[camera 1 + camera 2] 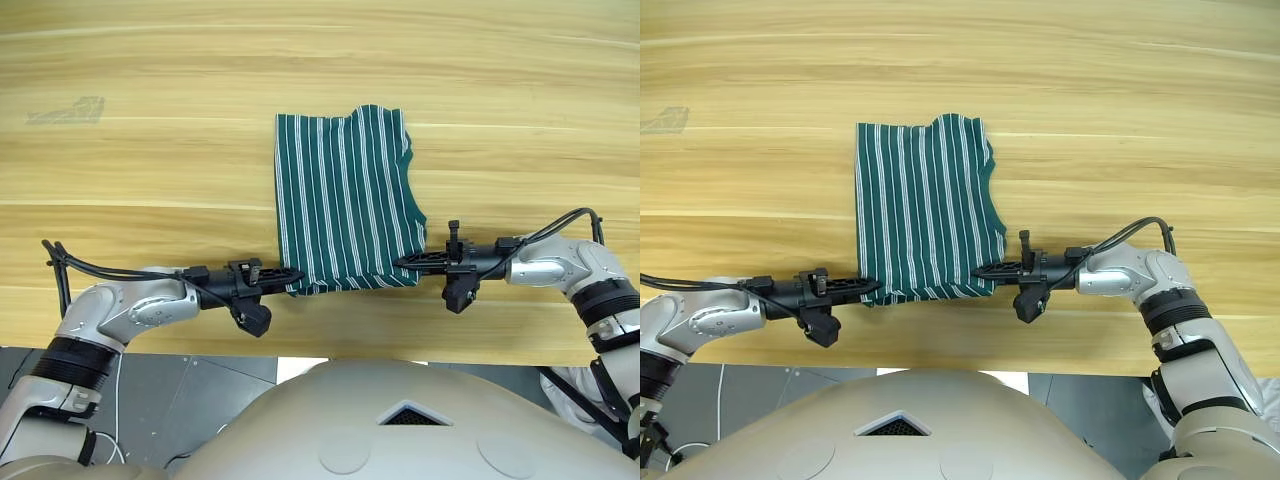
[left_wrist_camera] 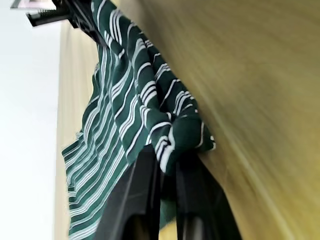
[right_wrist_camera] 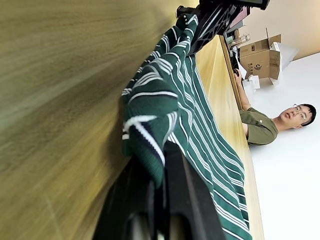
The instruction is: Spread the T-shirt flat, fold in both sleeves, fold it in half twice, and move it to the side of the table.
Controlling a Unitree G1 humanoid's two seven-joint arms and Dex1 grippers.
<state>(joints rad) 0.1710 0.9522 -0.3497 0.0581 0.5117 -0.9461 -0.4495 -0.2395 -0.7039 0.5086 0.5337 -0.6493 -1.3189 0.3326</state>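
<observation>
Left hand (image 1: 292, 274) and right hand (image 1: 405, 263), lower centre of the frame, each pinch a bottom corner of the T-shirt (image 1: 345, 195), which lies mid-frame on the desk (image 1: 150, 150). Sleeves look folded in, so this is likely the first halving: lift both corners evenly and carry them toward the frame's top.

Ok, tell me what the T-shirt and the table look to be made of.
T-shirt: soft knit fabric, likely cotton jersey, matte, green with white stripes; it drapes and bunches at its pinched corners.
Table: wood or wood-look laminate, pale with long grain lines and a faint satin sheen; solid or veneer cannot be told.
</observation>
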